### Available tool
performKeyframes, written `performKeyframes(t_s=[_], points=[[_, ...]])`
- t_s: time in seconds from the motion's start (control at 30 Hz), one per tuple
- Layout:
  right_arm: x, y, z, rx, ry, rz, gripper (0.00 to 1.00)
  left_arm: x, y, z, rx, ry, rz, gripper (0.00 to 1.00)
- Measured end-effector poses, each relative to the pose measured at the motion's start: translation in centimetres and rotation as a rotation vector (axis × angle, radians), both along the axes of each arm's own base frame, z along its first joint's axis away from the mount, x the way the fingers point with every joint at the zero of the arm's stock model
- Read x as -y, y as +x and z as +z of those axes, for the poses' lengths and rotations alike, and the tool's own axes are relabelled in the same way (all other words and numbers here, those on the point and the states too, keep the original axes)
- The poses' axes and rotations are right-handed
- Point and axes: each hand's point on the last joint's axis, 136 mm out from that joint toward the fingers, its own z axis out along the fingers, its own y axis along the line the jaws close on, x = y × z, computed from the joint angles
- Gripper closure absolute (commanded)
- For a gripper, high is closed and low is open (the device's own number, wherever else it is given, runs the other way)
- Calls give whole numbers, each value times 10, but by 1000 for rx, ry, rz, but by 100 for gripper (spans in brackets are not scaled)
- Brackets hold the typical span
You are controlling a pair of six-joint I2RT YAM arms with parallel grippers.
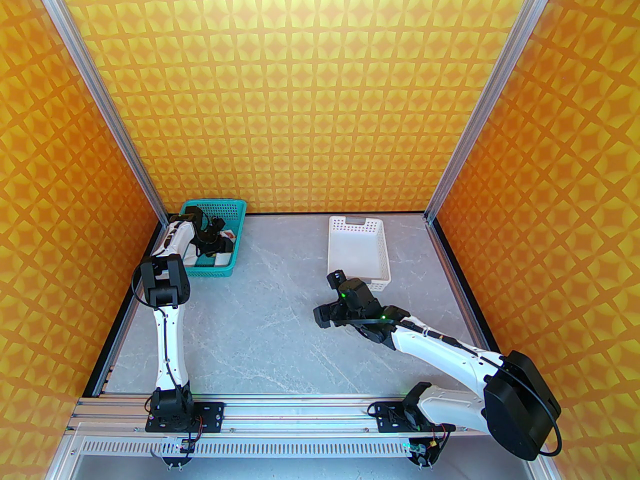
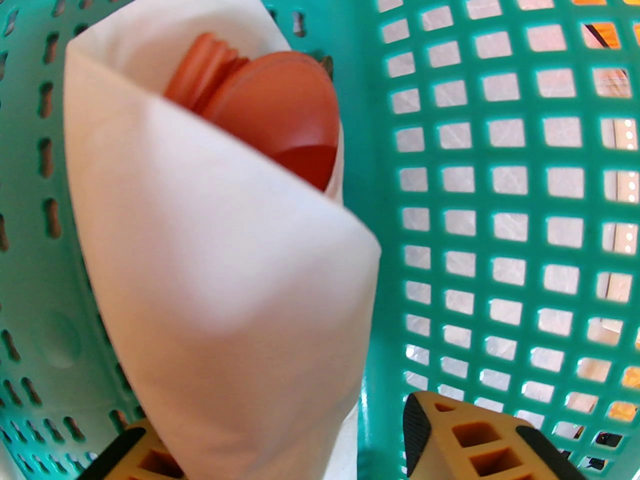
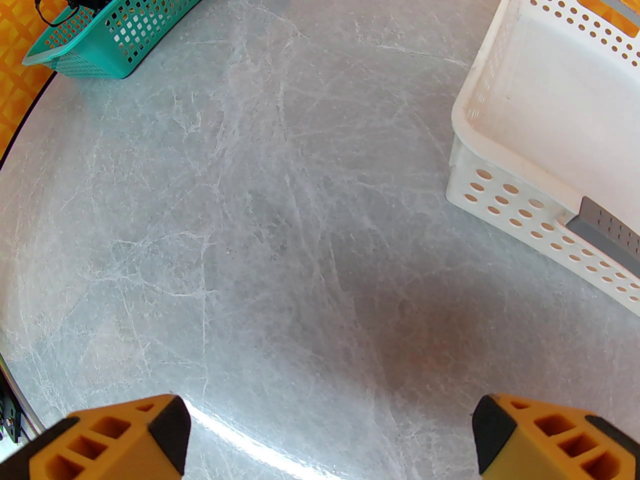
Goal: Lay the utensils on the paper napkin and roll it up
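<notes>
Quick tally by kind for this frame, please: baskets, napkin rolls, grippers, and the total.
Baskets: 2, the teal basket and the white basket
Rolled paper napkin: 1, lying in the teal basket with utensils poking out of its end
Grippers: 2, the left gripper and the right gripper
Total: 5
</notes>
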Motion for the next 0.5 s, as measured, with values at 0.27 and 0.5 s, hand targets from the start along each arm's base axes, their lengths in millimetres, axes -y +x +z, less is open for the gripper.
performKeyframes(t_s=[0.27, 0.5], points=[[0, 0, 0, 1, 0, 0, 1, -6, -3, 0, -5, 41, 2, 40], [0, 0, 0, 0, 0, 0, 1, -12, -5, 0, -9, 77, 7, 38]])
